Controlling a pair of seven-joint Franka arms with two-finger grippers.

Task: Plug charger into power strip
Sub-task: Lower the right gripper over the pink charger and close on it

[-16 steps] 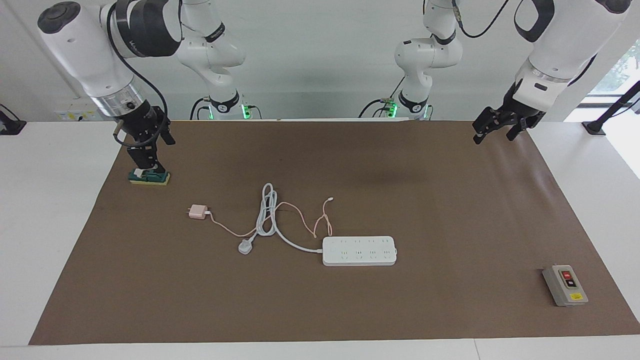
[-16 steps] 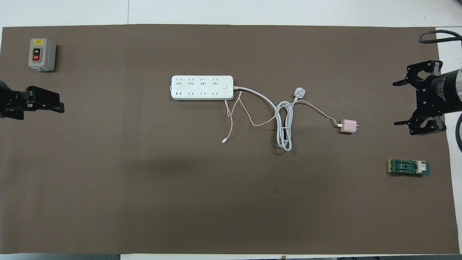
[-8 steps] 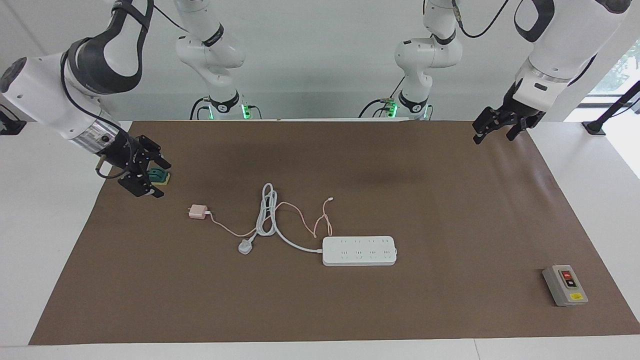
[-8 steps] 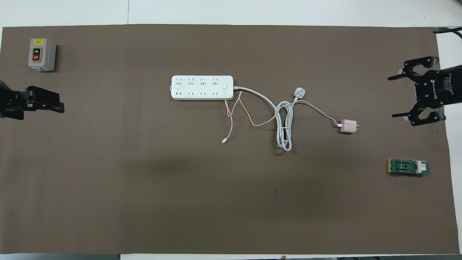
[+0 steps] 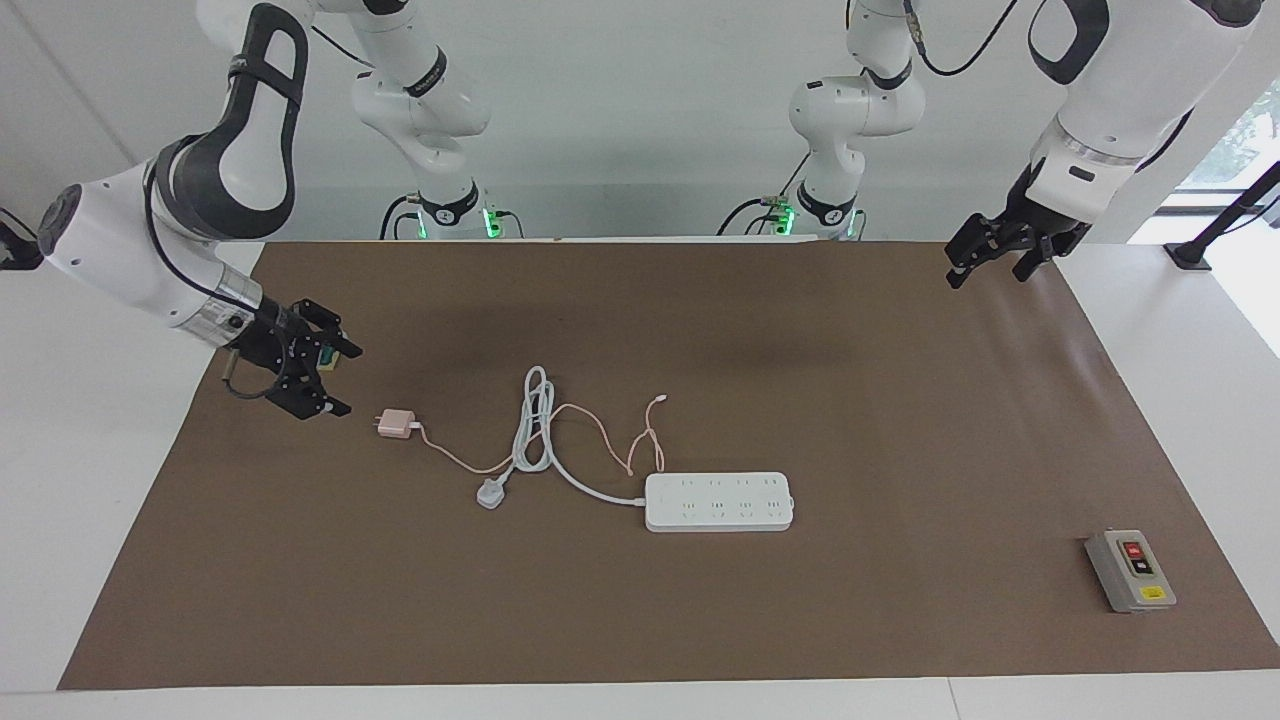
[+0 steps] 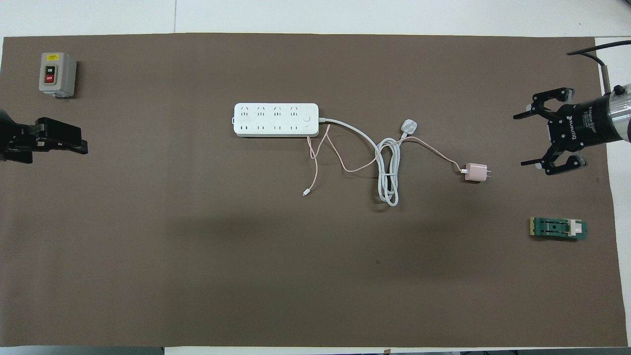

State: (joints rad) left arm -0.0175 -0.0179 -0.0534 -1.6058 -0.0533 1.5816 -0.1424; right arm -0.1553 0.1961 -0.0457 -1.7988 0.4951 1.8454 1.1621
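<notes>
Toward the right arm's end of the tabletop [image 5: 40, 480], the right tool [image 5: 340, 380] hangs low over the brown mat [image 5: 900, 400] with its fingers spread wide and nothing between them, pointed at the charger [image 5: 397, 424]. The charger lies flat on the mat just beside that tool but not touched by it, its metal prongs toward the tool. In the overhead view a small green block [image 6: 558, 229] rests near the same end, nearer to the robots than the charger.

From the charger a thin pink cable [image 5: 590, 425] trails in loose loops toward the middle of the mat, passing a bundled thick white cord [image 5: 535, 420] and a white three-pin plug [image 5: 490, 493]. The cord runs on into one end of the power strip [image 5: 719, 501] — a long flat white bar lying with its rows of outlets facing up, farther from the robots than the charger and well apart from it. No plug sits in any outlet.

At the left arm's end, the left tool [image 5: 985, 262] waits in the air over the middle of the mat's edge, fingers spread and empty. A small grey box [image 5: 1130, 570] with a red and a black button stands at that end — farther from the robots than the strip.
</notes>
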